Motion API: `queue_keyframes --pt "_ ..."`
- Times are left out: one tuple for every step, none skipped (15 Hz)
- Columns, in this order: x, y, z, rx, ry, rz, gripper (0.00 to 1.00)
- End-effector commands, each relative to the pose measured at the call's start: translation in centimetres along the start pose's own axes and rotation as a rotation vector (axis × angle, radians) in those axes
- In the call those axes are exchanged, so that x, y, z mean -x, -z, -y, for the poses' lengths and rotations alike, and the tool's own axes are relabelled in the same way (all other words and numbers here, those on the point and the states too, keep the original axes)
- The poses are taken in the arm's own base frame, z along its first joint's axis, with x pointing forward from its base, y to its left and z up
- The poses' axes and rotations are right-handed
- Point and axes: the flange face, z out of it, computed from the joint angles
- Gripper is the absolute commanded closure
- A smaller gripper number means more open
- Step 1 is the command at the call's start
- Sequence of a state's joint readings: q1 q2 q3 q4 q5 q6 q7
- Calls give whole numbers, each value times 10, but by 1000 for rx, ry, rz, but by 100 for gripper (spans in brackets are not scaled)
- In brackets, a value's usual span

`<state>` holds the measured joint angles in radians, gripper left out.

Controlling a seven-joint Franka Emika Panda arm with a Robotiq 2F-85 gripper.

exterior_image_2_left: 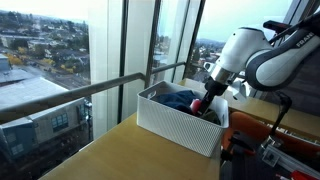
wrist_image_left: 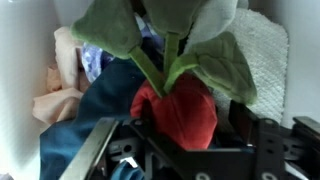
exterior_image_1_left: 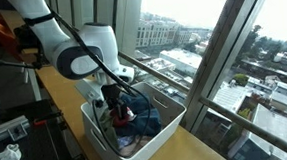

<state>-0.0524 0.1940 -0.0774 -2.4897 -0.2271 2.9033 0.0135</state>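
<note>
- Wrist view: one soft red plush toy with green felt leaves [wrist_image_left: 180, 110] lies straight ahead of the end effector [wrist_image_left: 176, 134], its red body between the two dark fingers.
- One end effector; its jaws stand spread wider than the red body, with a gap on the right side only, so it is released and grips nothing.
- One white ribbed plastic basket [exterior_image_2_left: 175, 125] surrounds the end effector [exterior_image_2_left: 206, 103] in both exterior views and stands on the one light wooden desk [exterior_image_2_left: 120, 150] beneath it.
- One crumpled dark blue cloth [wrist_image_left: 90, 115] lies under and beside the toy, touching it.
- One pale pink cloth [wrist_image_left: 58, 92] lies further off, beyond the blue one.
- One white textured towel [wrist_image_left: 268, 60] lies beyond the leaves, on the opposite side.
</note>
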Motion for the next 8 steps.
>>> queue_keyframes --pt "-8 37 -3 13 4 -31 0" --pt "-11 47 -4 19 6 -43 0" --pt "-15 60 -5 28 9 -57 0" --pt "-19 73 -7 38 13 -70 0" --pt "-22 85 -8 48 18 -79 0" --pt "-25 99 -10 59 24 -90 0" --pt "-27 109 -10 66 28 -97 0" --pt "-29 118 -11 74 33 -104 0"
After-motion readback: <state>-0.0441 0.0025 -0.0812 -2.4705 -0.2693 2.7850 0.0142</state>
